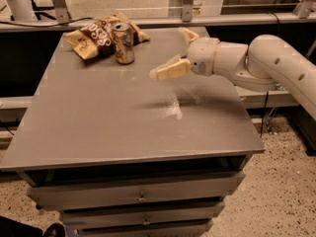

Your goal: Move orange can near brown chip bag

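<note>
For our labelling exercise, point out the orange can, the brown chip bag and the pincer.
orange can [124,46]: camera view, middle of its body.
brown chip bag [94,33]: camera view, dark lettered middle.
pincer [169,52]: camera view, between its open fingertips, right of the can.

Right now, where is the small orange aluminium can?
The orange can stands upright at the grey table's far left, just in front of the crinkled brown chip bag; the open hand hovers right of it.

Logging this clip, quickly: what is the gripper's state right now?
Gripper: open, holding nothing, over the table, right of the orange can.
</note>
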Controlling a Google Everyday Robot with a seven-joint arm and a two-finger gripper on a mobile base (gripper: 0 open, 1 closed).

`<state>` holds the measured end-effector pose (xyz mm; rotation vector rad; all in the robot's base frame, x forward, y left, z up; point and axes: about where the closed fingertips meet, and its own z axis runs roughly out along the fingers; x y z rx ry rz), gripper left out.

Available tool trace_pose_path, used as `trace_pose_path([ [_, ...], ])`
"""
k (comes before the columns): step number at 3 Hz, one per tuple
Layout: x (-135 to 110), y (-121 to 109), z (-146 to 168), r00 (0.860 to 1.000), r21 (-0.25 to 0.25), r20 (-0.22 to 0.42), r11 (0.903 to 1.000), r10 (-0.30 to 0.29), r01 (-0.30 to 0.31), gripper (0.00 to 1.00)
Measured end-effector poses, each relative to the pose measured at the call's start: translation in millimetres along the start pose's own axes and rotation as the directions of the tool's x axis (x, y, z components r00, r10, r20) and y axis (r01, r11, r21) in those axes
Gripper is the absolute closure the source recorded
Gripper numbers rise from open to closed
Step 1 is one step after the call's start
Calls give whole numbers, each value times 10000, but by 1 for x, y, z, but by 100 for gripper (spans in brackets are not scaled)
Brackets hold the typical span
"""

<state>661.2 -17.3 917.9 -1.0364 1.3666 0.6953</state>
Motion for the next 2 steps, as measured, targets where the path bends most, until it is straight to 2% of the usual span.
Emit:
trace_pose_path([
  [1, -16, 7, -63, 9979, 78, 195, 9980, -622, 621, 0],
  [2, -15, 7, -77, 9978, 123, 163, 9979, -645, 643, 0],
])
